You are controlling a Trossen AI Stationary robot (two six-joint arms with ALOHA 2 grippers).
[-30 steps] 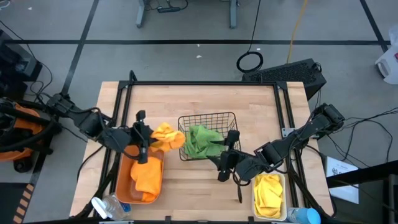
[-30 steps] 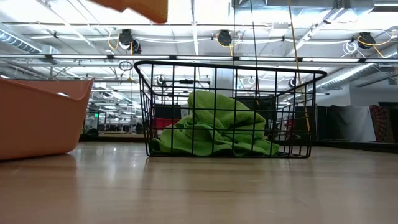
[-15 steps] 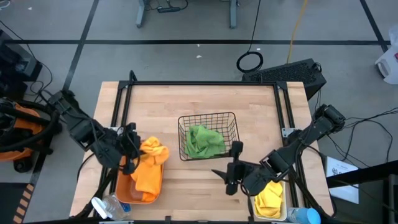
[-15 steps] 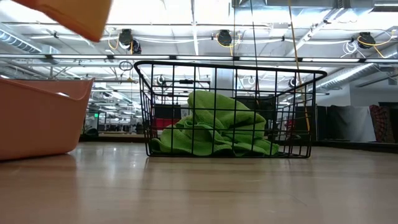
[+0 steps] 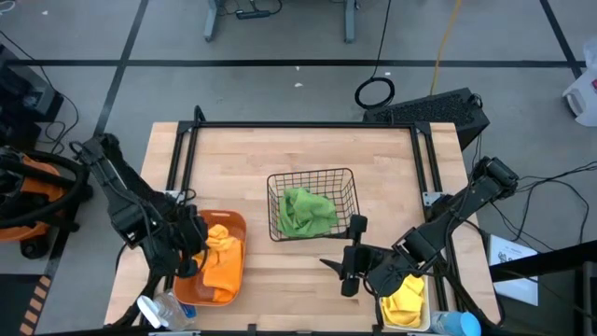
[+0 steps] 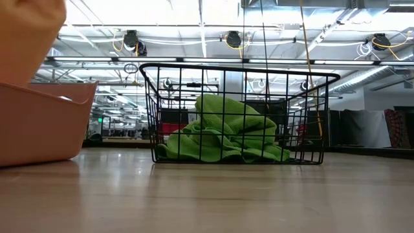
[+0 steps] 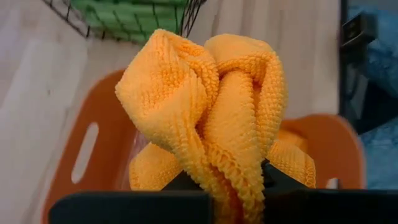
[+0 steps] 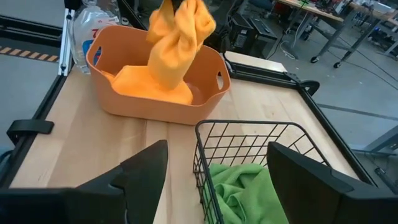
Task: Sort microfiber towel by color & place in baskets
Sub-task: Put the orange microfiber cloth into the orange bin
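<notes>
The orange towel (image 5: pixel 220 236) hangs bunched from the left gripper (image 5: pixel 189 245), long axis vertical, over the orange bin (image 5: pixel 235 222) at the counter's (image 5: pixel 298 149) front-left corner; its jaws are closed on the cloth. A second orange towel (image 5: pixel 220 271) lies flat inside. The left wrist view shows the folds close up. Green cloth lies heaped in the black wire basket (image 5: pixel 350 175) mid-counter. The right gripper (image 5: pixel 347 266), jaws spread and empty, hovers beside the white bin (image 5: pixel 381 297) holding yellow towels (image 5: pixel 407 301).
</notes>
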